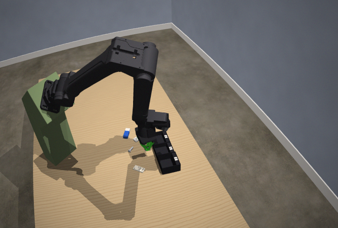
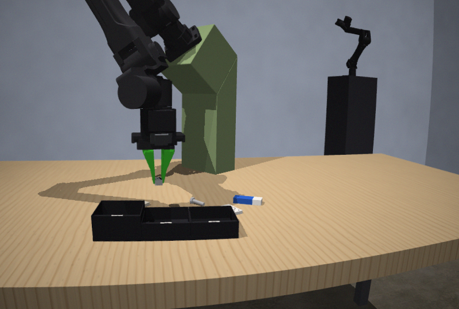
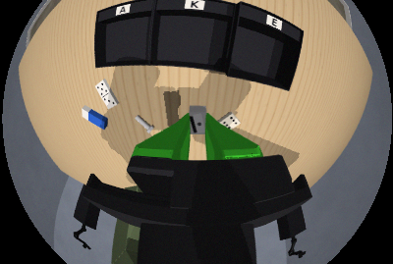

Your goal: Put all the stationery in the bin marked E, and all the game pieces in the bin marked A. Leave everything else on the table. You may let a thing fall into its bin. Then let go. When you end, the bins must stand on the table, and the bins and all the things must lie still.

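Note:
My gripper [image 1: 148,148] [image 2: 158,181] [image 3: 197,118] is shut on a small grey pencil sharpener [image 2: 158,182] [image 3: 197,123], held above the table in front of the bins. Bin E [image 1: 171,169] [image 2: 116,229] [image 3: 295,65] is at the right in the wrist view, bin A [image 2: 214,230] [image 3: 99,43] at the left; both look empty there. A blue and white eraser [image 1: 126,133] [image 2: 243,199] [image 3: 96,118] lies left. One domino [image 1: 135,139] [image 2: 236,210] [image 3: 106,94] lies near bin A. Another domino [image 1: 138,168] [image 2: 147,203] [image 3: 230,121] lies right of my fingers in the wrist view.
Bin K [image 2: 165,231] [image 3: 194,17] stands between bins A and E and looks empty. Bin E's walls are taller in the exterior view. A grey bolt [image 1: 131,149] [image 2: 197,202] [image 3: 143,123] lies between the eraser and my fingers. The green arm stand [image 1: 57,140] [image 2: 222,131] is behind.

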Robot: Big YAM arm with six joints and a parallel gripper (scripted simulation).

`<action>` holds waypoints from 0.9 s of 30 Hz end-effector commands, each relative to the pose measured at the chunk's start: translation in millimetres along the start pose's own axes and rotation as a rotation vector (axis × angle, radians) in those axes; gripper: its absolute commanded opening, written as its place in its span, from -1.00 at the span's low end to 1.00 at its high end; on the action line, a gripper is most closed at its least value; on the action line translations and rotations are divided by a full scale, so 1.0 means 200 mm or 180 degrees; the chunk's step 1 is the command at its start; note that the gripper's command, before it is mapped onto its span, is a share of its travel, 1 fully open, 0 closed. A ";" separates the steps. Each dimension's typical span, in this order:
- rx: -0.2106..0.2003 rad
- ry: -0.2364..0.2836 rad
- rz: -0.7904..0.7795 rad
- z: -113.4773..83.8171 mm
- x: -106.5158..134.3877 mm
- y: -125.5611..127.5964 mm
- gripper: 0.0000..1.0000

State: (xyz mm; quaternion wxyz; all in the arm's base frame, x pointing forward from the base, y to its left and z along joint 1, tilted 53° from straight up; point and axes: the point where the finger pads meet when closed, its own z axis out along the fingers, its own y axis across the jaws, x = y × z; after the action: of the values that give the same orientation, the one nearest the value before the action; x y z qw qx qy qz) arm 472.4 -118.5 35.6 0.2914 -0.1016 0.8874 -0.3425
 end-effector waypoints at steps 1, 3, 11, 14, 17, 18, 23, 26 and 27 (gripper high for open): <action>0.0044 -0.0012 0.0029 -0.01 -0.05 -0.11 -0.79; 0.0045 -0.0012 -0.0289 -0.01 -0.09 -0.15 -0.79; 0.0044 -0.0023 -0.1125 -0.02 -0.26 -0.34 -0.79; 0.0033 -0.0024 -0.1370 0.00 -0.30 -0.38 -0.79; 0.0042 -0.0032 -0.1451 -0.01 -0.33 -0.42 -0.79; 0.0048 -0.0023 -0.1660 0.00 -0.34 -0.43 -0.79; 0.0044 -0.0027 -0.2065 0.00 -0.33 -0.39 -0.79; 0.0041 -0.0022 -0.2322 0.00 -0.34 -0.39 -0.79; 0.0041 -0.0022 -0.2406 0.00 -0.34 -0.39 -0.79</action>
State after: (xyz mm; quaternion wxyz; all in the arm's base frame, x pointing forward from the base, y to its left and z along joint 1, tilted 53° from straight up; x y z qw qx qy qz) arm 526.2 -149.9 114.2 0.1751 -0.3694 0.8097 -0.4211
